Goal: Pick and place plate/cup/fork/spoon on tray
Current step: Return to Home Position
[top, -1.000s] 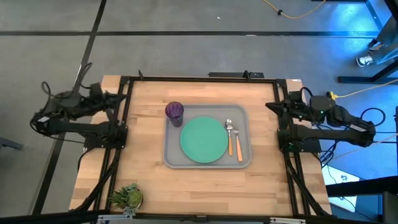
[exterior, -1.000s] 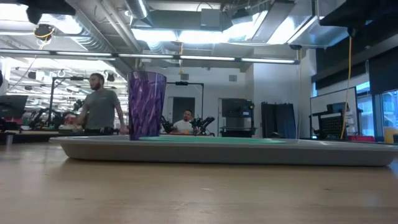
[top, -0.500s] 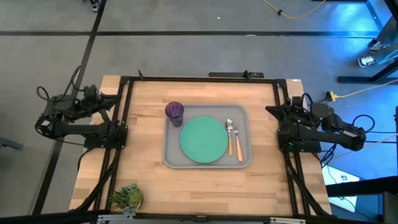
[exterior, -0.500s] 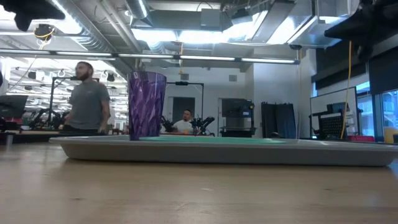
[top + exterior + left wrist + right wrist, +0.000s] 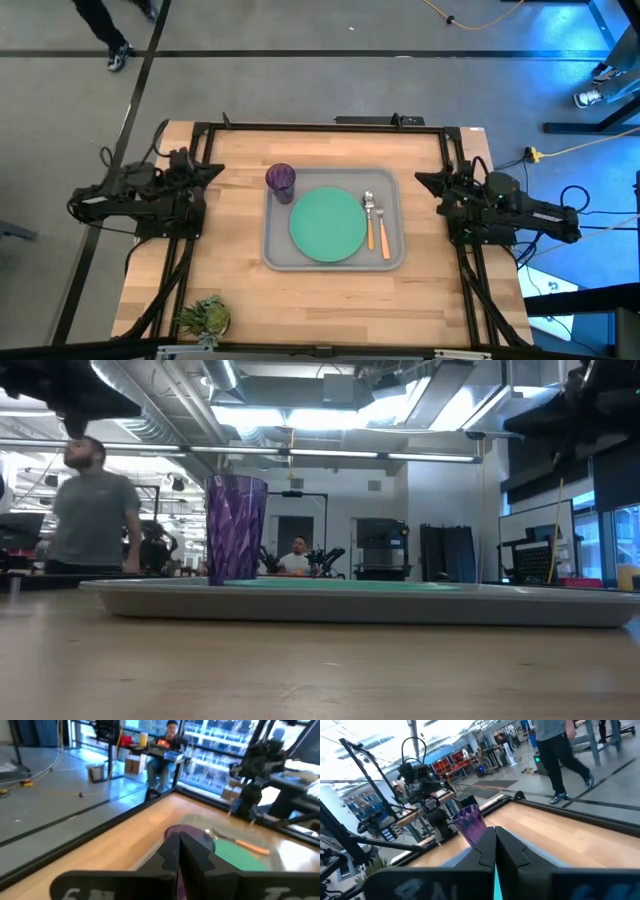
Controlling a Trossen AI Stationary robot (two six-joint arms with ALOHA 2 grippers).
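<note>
The grey tray lies in the middle of the table. On it lie the mint-green plate, the spoon and the fork side by side to the plate's right, handles toward the near edge. The purple cup stands upright in the tray's far left corner; it also shows in the low view. My left gripper is shut and empty at the table's left edge, pointing at the tray. My right gripper is shut and empty at the right edge.
A small green plant stands at the table's near left corner. Black frame bars run round the table top. A person walks in the room behind the table, and another sits farther back.
Both arms have swung at the table's sides: my left gripper has gone toward the table's right, up to the left edge, and my right gripper a little toward the tray and the near edge. The tray and tableware have not moved. A person has walked across the room behind.
</note>
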